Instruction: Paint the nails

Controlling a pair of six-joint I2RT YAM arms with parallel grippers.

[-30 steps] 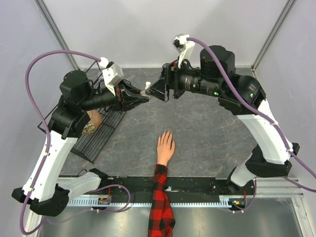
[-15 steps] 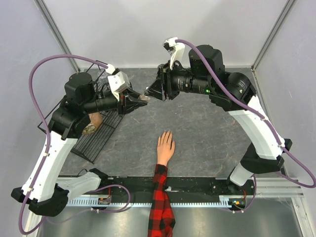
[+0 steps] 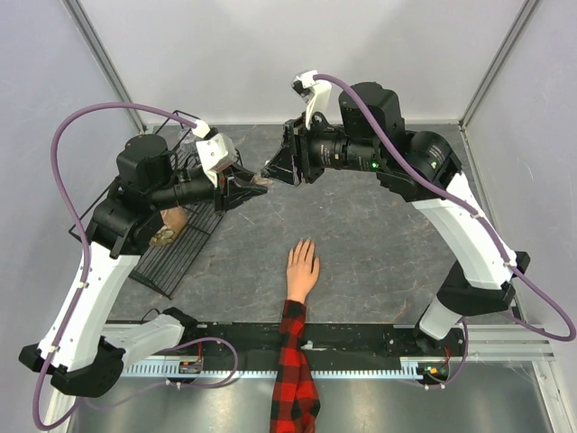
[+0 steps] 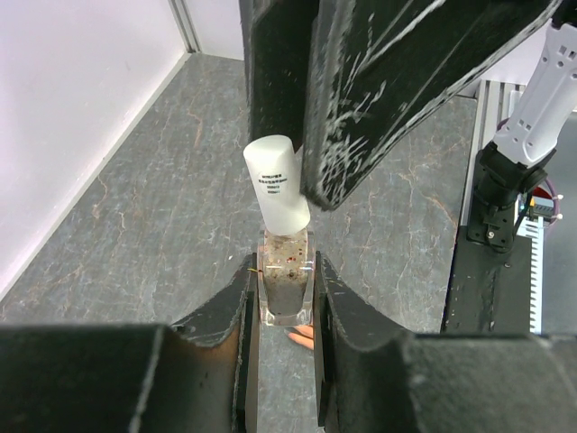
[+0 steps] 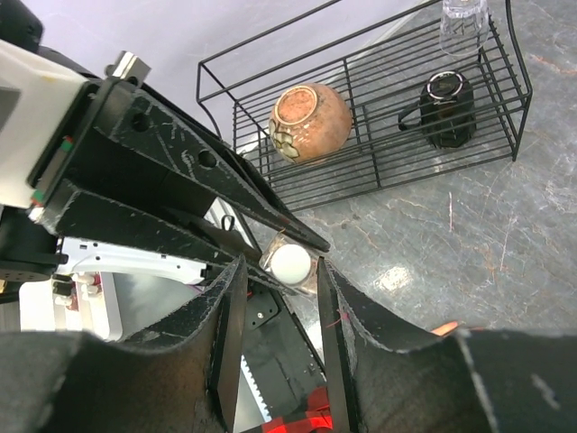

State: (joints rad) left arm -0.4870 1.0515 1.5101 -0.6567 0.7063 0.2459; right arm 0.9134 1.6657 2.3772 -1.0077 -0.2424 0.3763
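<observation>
The peach mannequin hand lies palm down on the table, its plaid sleeve over the near edge. Its nails are too small to make out. My left gripper is shut on a clear nail polish bottle with a white cap, held up in the air above the table. My right gripper is open, its jaws on either side of the cap with a gap on each side. A fingertip of the hand shows below the bottle.
A black wire rack stands at the left. It holds a brown bowl, a black mug and a clear glass. A black rail runs along the near edge.
My right gripper has moved left towards the bottle, and its jaws now stand around the cap. My left gripper has shifted a little with the bottle. The mannequin hand has not moved.
</observation>
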